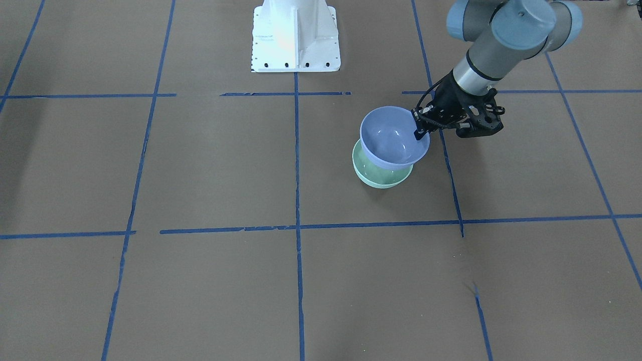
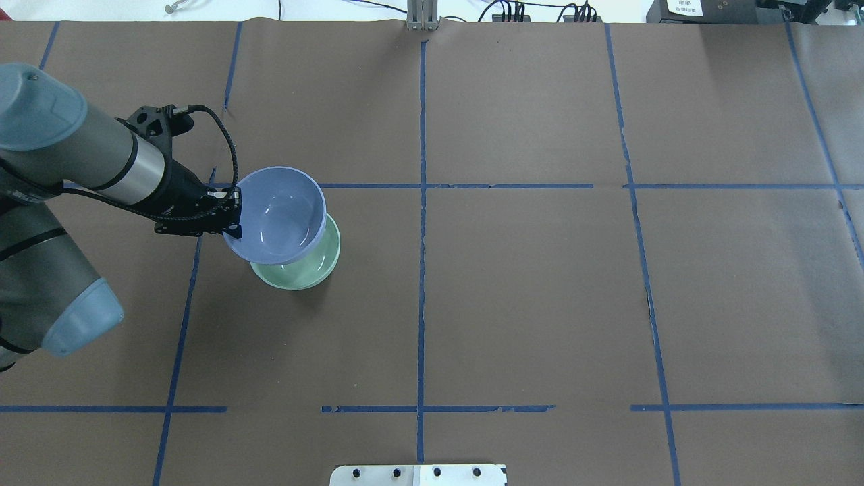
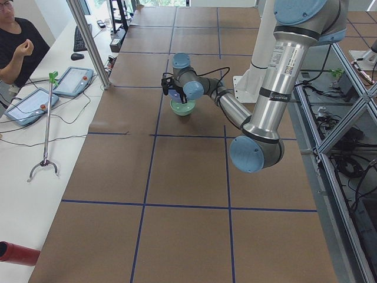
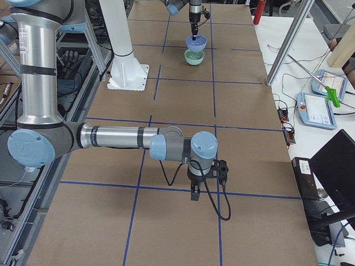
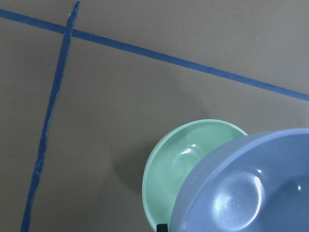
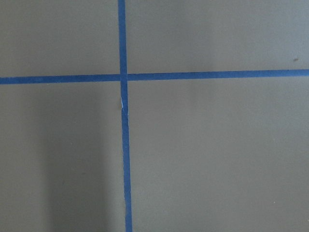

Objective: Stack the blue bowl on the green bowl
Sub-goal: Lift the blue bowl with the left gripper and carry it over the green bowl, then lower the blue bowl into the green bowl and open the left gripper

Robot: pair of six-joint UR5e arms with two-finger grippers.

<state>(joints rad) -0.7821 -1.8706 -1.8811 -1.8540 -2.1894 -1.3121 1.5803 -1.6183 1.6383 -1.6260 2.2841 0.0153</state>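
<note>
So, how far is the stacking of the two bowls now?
Done: the left gripper holds the blue bowl by its rim, off the table. In hand: it hangs over the green bowl, with a gap between them. Left: lower and release.

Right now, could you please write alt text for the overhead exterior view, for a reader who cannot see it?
The left end effector grips the blue bowl by its rim, holding it partly over the green bowl on a brown table marked with blue tape.

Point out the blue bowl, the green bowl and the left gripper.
blue bowl [image 2: 280,216], overhead exterior, inner floor.
green bowl [image 2: 300,275], overhead exterior, exposed inner wall.
left gripper [image 2: 234,214], overhead exterior, where it pinches the blue rim.
</note>
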